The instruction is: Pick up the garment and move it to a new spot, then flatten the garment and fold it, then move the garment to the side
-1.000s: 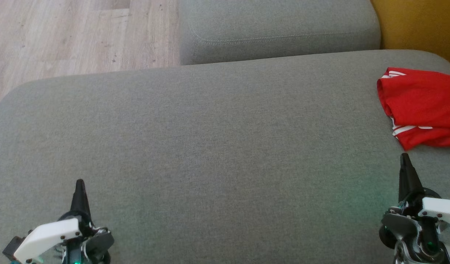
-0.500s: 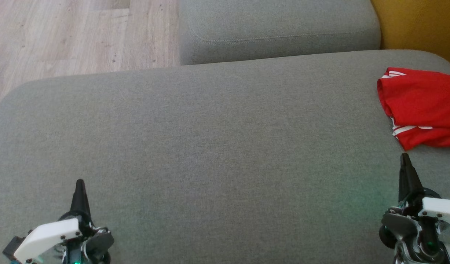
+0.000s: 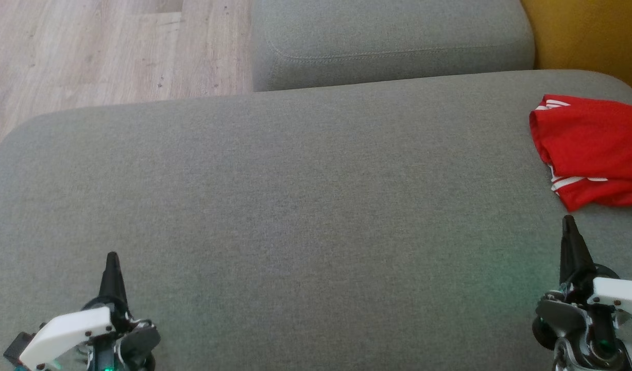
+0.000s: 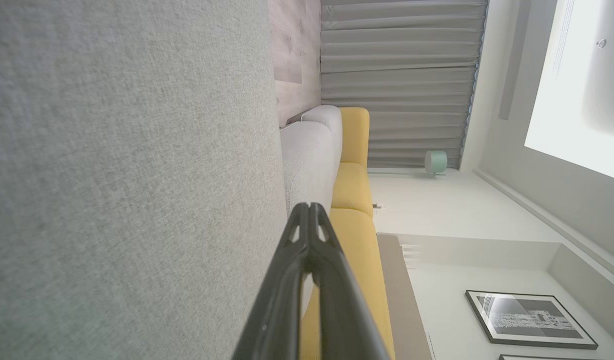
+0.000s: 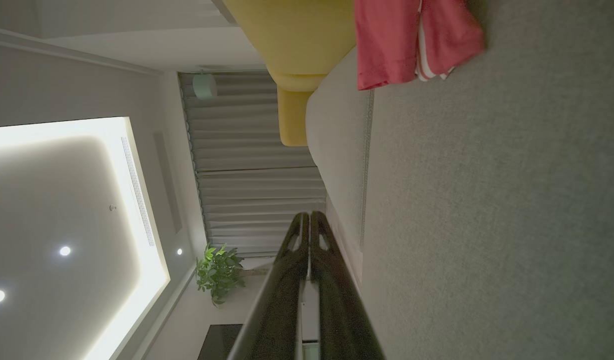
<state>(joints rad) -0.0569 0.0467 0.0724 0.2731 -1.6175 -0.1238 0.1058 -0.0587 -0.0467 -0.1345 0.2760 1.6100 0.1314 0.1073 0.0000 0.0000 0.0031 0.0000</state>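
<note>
The garment [image 3: 594, 149] is a red piece with white stripes, lying folded at the right edge of the grey cushion [image 3: 295, 206]; it runs past the picture's right border. In the right wrist view the garment [image 5: 407, 40] lies ahead at the top. My right gripper [image 3: 569, 222] is shut and empty, just short of the garment's near corner, apart from it. Over the cushion's near left part my left gripper [image 3: 112, 257] is shut too, holding nothing. Both wrist views show the fingers pressed together: left gripper [image 4: 310, 206], right gripper [image 5: 309, 215].
A second grey cushion [image 3: 393, 41] sits behind the first. Wooden floor [image 3: 109, 46] lies at the upper left. Yellow upholstery [image 3: 588, 31] stands at the upper right, beyond the garment. The cushion's far edge curves down toward the floor.
</note>
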